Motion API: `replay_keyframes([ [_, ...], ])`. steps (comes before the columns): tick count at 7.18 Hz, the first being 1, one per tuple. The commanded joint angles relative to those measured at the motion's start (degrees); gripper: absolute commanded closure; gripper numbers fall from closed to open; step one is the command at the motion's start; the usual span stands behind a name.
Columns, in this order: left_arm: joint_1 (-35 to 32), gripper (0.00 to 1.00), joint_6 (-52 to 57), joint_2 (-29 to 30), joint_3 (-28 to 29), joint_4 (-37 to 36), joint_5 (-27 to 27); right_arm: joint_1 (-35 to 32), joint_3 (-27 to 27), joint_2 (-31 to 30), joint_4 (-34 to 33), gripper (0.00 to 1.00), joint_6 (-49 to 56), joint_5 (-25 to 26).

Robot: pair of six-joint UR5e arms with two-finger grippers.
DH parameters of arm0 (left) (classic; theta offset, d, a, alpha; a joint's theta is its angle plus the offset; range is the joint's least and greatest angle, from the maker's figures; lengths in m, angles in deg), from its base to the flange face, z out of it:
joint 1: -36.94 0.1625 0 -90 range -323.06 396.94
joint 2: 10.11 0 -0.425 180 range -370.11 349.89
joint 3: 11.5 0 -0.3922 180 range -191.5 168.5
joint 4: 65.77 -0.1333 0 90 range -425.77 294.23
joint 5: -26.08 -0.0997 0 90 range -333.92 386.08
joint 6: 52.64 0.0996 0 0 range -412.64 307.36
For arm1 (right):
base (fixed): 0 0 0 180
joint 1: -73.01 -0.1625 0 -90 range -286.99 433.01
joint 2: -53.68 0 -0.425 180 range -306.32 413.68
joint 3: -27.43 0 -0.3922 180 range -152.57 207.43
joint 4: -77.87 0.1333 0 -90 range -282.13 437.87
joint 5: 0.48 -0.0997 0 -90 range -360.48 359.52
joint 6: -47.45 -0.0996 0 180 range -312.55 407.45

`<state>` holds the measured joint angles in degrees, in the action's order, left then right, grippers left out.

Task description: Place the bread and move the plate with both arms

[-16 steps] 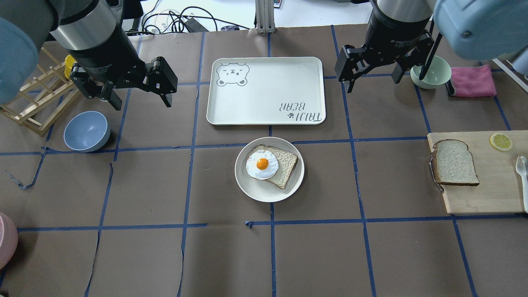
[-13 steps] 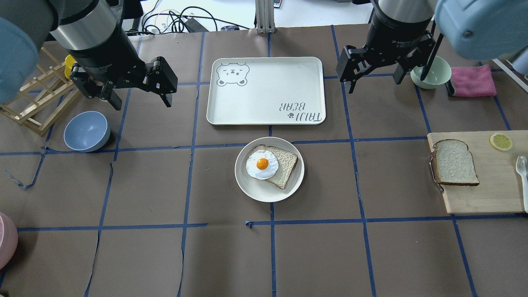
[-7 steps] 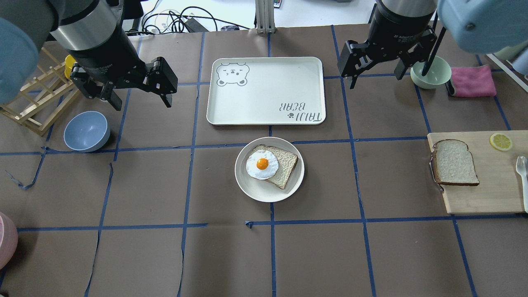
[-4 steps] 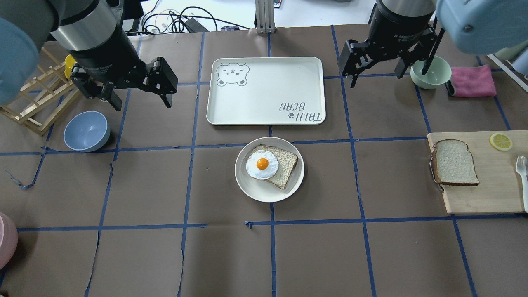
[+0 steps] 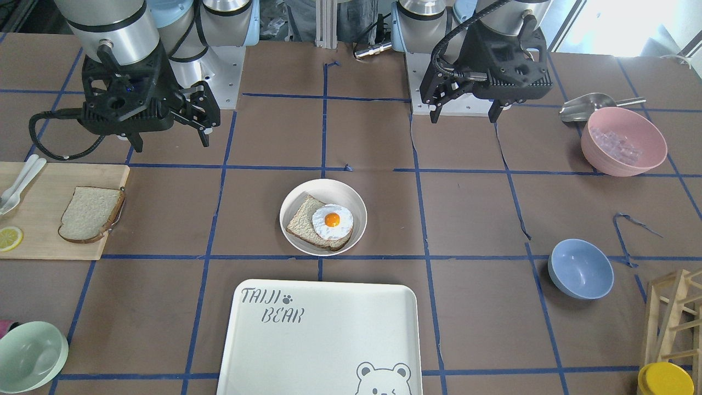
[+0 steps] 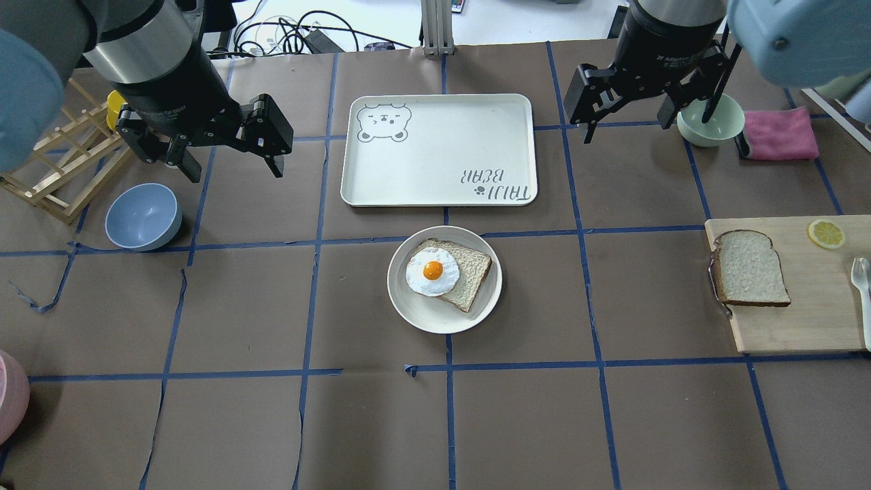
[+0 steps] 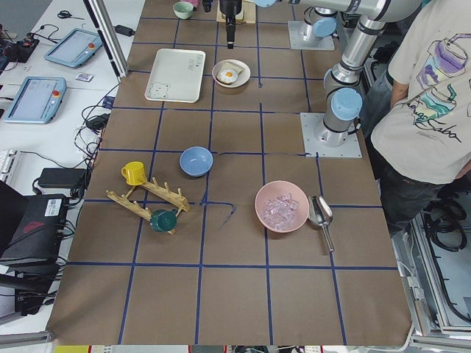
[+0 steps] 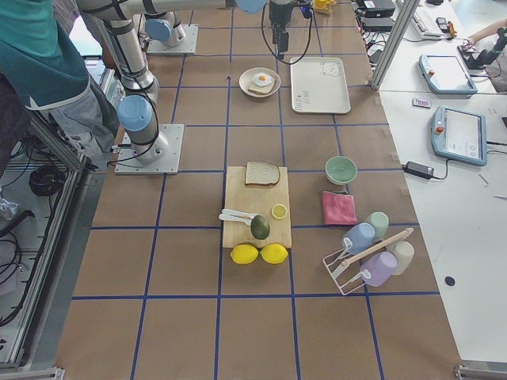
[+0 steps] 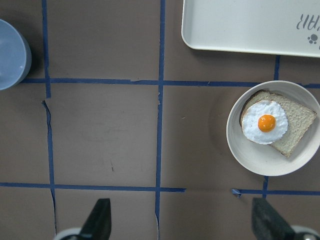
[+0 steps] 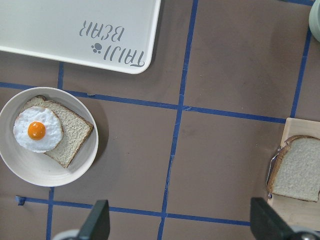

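1. Two bread slices: the bread lies bare on one cutting board; the egg-topped slice sits on the one plate, mid-tabletop.
2. Two sets, left fingers and right fingers, hover spread apart.

Lighting bright, even, overhead; soft short shadows. Window glare at front view's top-right corner. Focus sharp throughout.

The bread, a pale slice with dark crust, lies flat well to the robot's right of the bear-print tray, the round off-white plate, bearing an egg-topped slice, sits near that tray's robot-side edge, and the left gripper and right gripper hang spread-jawed off its two short ends.
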<state>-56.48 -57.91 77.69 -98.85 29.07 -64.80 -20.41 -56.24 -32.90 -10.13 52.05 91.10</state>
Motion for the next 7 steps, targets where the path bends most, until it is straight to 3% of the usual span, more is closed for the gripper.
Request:
replay_keyframes([
  [1,0.0,0.00,0.0,0.0,0.1,0.0,0.0,0.3,-0.3,-0.3,0.0,0.00,-0.6,0.0],
  [3,0.0,0.00,0.0,0.0,0.3,0.1,0.0,1.0,-1.7,0.0,-0.1,0.00,-0.5,0.2],
  [5,0.0,0.00,0.0,0.5,0.7,0.0,0.1,7.1,-10.8,-0.2,-1.5,0.00,-0.5,7.4],
  [7,0.1,0.00,0.1,1.6,0.6,-0.8,-0.1,8.8,-21.7,0.2,-15.3,0.00,0.2,15.5],
])
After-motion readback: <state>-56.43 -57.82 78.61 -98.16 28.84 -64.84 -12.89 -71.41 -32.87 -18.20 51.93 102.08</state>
